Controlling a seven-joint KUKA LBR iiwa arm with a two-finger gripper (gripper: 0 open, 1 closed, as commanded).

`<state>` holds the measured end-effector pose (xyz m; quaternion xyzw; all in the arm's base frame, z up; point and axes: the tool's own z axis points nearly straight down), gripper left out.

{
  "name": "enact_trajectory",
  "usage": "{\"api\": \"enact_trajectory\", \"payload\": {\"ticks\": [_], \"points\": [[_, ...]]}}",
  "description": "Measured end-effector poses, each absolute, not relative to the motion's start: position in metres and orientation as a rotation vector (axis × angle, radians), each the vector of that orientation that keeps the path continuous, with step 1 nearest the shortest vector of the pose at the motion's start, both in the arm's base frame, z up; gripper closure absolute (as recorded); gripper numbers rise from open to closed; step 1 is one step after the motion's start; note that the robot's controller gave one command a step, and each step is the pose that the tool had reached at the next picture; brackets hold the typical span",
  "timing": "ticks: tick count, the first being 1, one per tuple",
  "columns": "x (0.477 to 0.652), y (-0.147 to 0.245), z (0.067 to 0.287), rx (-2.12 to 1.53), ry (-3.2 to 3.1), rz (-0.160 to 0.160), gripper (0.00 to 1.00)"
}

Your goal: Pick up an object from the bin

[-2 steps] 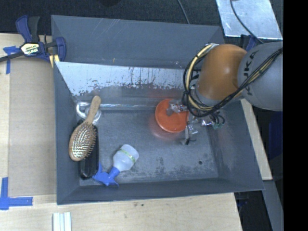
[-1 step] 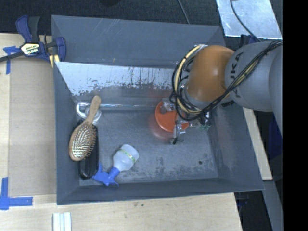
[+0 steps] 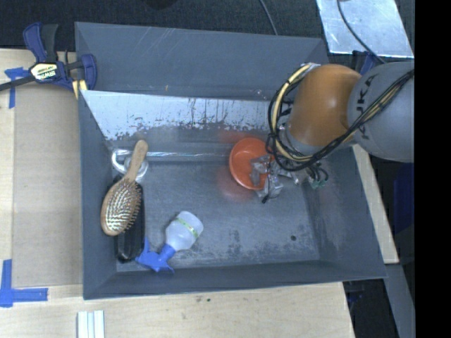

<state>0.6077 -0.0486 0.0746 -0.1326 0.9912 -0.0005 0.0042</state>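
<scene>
A robotics lab: a cabled arm (image 3: 386, 122) over a grey metal bin (image 3: 211, 62).

partial "KU" lettering, on grey arm (image 3: 389, 127)

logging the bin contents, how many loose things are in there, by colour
tan: 1, wooden hairbrush
orange: 1, round cup-like thing
white with blue: 1, small bottle
black: 1, dark thing beside the brush
silvery: 1, ring by the brush handle
total: 5

Wooden hairbrush (image 3: 123, 201), scuffed matt metal bin (image 3: 211, 62)
</scene>
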Motion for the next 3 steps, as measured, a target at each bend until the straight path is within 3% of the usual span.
{"api": "enact_trajectory", "payload": {"ticks": [2, 3], "points": [[0.608, -0.049, 0.080, -0.415, 3.103, -0.002, 1.00], [0.606, -0.049, 0.126, -0.415, 3.112, 0.001, 1.00]]}}
